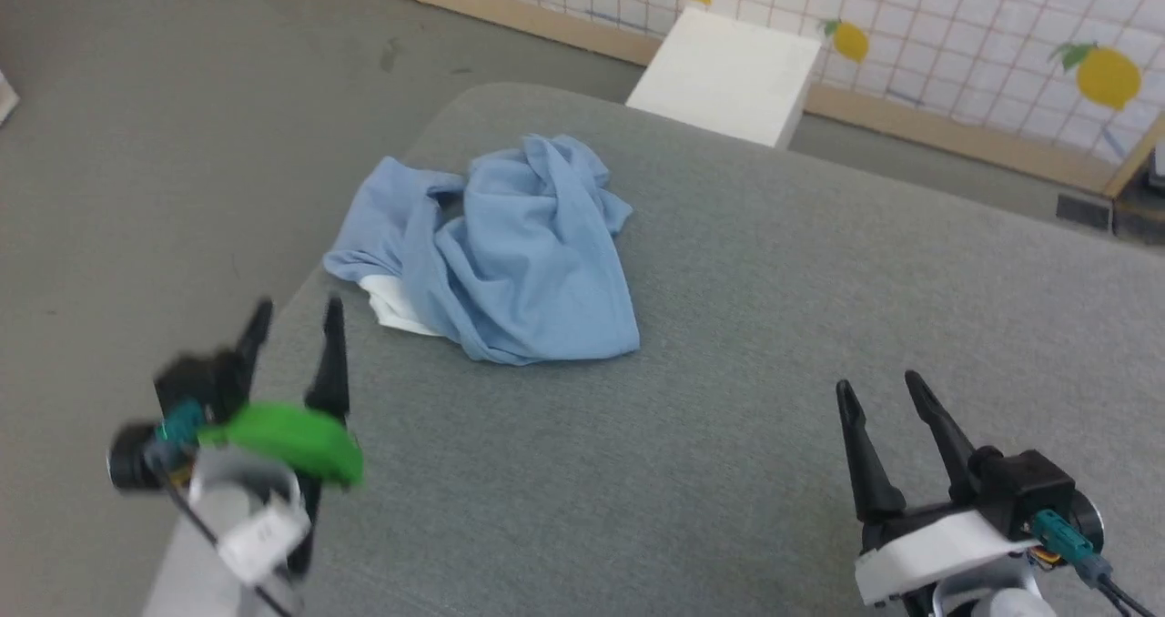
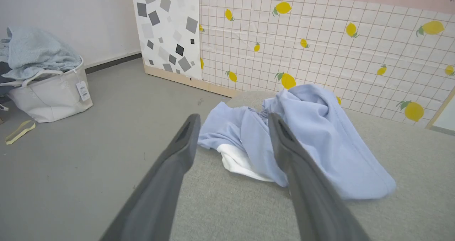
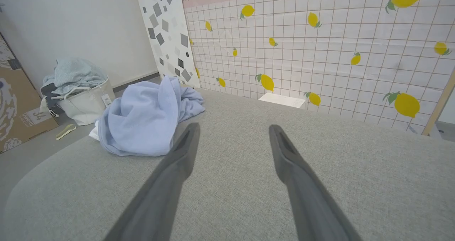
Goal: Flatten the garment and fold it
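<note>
The garment is a light blue shirt lying crumpled in a heap near the far left corner of the grey cushioned surface, with a white bit showing at its near left edge. My left gripper hovers open at the surface's left edge, just short of the heap. In the left wrist view the garment lies right ahead of the open fingers. My right gripper stands open at the lower right, well away from the cloth. The right wrist view has the garment ahead to the left.
A white box stands on the floor beyond the far edge. A lemon-patterned tiled panel lines the back. A white basket piled with cloth stands on the floor to the left, beside a cardboard box.
</note>
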Tool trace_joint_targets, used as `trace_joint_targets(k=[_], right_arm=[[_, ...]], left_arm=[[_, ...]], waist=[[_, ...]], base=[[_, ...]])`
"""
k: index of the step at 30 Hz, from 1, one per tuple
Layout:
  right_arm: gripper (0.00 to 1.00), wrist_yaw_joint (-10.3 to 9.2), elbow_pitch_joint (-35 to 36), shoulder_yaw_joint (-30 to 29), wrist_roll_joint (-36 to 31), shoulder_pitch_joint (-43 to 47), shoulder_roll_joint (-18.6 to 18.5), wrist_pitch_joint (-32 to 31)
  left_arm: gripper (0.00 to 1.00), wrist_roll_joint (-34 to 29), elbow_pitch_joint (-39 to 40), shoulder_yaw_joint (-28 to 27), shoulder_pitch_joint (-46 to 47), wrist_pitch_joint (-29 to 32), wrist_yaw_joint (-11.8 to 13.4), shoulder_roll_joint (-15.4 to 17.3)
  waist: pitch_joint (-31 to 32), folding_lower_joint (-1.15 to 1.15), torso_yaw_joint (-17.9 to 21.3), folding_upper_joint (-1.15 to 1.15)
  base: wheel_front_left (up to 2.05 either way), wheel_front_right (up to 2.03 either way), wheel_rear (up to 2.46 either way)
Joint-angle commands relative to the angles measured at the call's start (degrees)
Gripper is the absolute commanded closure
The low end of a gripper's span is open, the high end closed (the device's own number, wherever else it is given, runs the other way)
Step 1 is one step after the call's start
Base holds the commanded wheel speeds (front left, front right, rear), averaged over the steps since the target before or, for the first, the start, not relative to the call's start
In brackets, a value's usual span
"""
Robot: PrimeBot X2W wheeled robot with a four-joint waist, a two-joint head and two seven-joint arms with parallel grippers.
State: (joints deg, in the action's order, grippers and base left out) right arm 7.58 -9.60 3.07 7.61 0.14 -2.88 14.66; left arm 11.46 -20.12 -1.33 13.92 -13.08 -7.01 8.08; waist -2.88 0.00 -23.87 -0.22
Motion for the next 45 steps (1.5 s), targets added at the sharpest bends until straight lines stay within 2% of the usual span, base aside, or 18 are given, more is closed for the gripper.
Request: trace_joint_targets(k=[1, 8, 16, 20, 23, 28, 31, 32, 33, 34, 39, 45], right_arm=[[0.0, -0.09, 0.44, -0.14, -0.74, -1.27, 0.01, 0.25], [0.0, -0.09, 2.45, -0.91, -3.19, -3.87, 0.01, -1.03], [0.0, -0.09, 5.55, -1.68, -4.53, -4.65, 0.01, -2.03], [0.0, -0.09, 6.75, -2.04, -4.64, -4.86, 0.01, -2.11], [0.0, -0.09, 7.26, -1.94, -4.65, -5.06, 0.01, -2.08], [0.0, -0.09, 7.68, -1.92, -4.45, -5.22, 0.01, -1.96], [0.0, -0.09, 7.42, -1.82, -4.29, -5.52, 0.01, -1.9], [0.0, -0.09, 7.22, -1.79, -4.24, -5.65, 0.01, -1.86], [0.0, -0.09, 7.05, -1.78, -4.17, -5.72, 0.01, -1.83], [0.0, -0.09, 6.85, -1.67, -4.09, -5.83, 0.01, -1.78], [0.0, -0.09, 5.6, -1.22, -3.51, -6.2, 0.01, -1.44], [0.0, -0.09, 3.3, -0.94, -2.28, -5.88, 0.01, -0.75]], left_arm=[[0.0, 0.99, -1.56, 0.42, 4.29, 0.88, -0.31, 1.26], [0.0, 7.0, -13.59, 4.47, 22.16, 12.18, -0.45, 6.04], [0.0, 16.89, -25.77, 9.88, 36.05, 33.19, -0.46, 9.31], [0.0, 18.51, -30.37, 11.85, 39.07, 43.2, -0.46, 10.44], [0.0, 17.88, -33.33, 13.3, 39.92, 48.57, -0.07, 11.1], [0.0, 18.15, -37.06, 14.64, 39.4, 54.58, 0.4, 10.24], [0.0, 18.81, -37.92, 14.54, 38.75, 55.05, 0.5, 9.58], [0.51, 19.02, -38.24, 14.57, 38.4, 55.01, 0.48, 9.3], [0.81, 19.11, -38.05, 14.39, 38.27, 53.82, 0.61, 9.23], [1.0, 19.48, -37.9, 13.9, 38.07, 52.19, 0.82, 9.06], [1.0, 21.62, -36.42, 10.7, 37.81, 41.78, 1.02, 8.92], [1.0, 21.03, -33.76, 8.8, 39.79, 27.86, 1.32, 10.4]], waist=[[-3.37, 0.0, 2.92, 0.22], [-10.01, 0.0, 8.03, 0.22], [-16.5, 0.0, 13.24, 0.22], [-18.7, 0.0, 14.46, 0.22], [-19.89, 0.0, 14.94, 0.22], [-21.05, 0.0, 14.66, 0.22], [-21.23, 0.0, 14.1, 0.22], [-21.09, 0.0, 13.87, 0.22], [-20.91, 0.0, 13.61, 0.22], [-20.68, 0.0, 13.4, 0.22], [-18.81, 0.0, 12.46, 0.22], [-14.65, 0.0, 11.5, 0.22]], base=[[0.0, 0.0, 0.0], [0.0, 0.0, 0.0], [0.0, 0.0, 0.0], [0.0, 0.0, 0.0], [0.0, 0.0, 0.0], [0.0, 0.0, 0.0], [0.0, 0.0, 0.0], [0.0, 0.0, 0.0], [0.0, 0.0, 0.0], [0.0, 0.0, 0.0], [0.0, 0.0, 0.0], [0.0, 0.0, 0.0]])
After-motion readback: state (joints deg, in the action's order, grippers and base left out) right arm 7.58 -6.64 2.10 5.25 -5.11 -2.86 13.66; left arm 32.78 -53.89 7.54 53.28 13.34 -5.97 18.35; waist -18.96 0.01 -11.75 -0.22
